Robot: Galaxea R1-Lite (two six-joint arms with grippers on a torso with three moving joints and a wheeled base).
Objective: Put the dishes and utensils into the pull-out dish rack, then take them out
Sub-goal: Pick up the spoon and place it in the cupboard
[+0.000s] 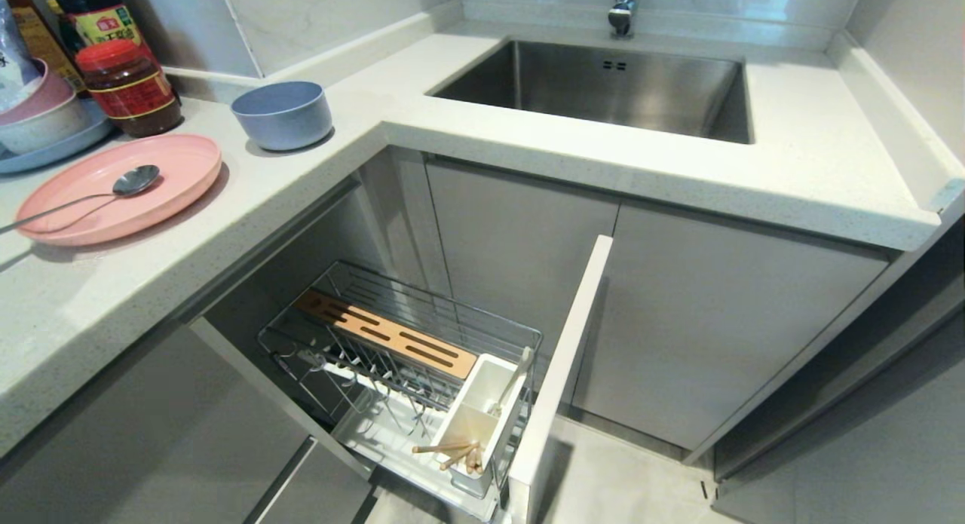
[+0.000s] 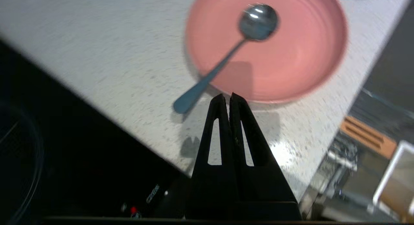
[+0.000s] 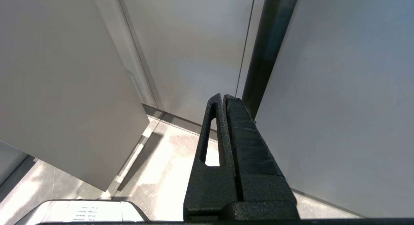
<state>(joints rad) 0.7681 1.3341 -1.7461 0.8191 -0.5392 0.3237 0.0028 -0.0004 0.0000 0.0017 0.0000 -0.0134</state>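
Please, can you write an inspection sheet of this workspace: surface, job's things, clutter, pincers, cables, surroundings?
Surface: pale speckled counter, L-shaped.
Job's things: pink plate on counter, spoon lying on it; blue-grey bowl beside; rack pulled out; chopsticks in its white box. Fork not made out.
Clutter: sauce jar, bottles, stacked bowls at the back corner.
Pincers: left pincer shut, empty, over the counter near the plate's edge; right pincer shut, by cabinet doors.
Cables: nothing seen.
Surroundings: sink, tap, grey cabinets, tiled floor.

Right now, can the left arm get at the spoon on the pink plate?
Probably yes. The left tool hangs shut above the counter near the spoon; nothing lies between, but it must open first.
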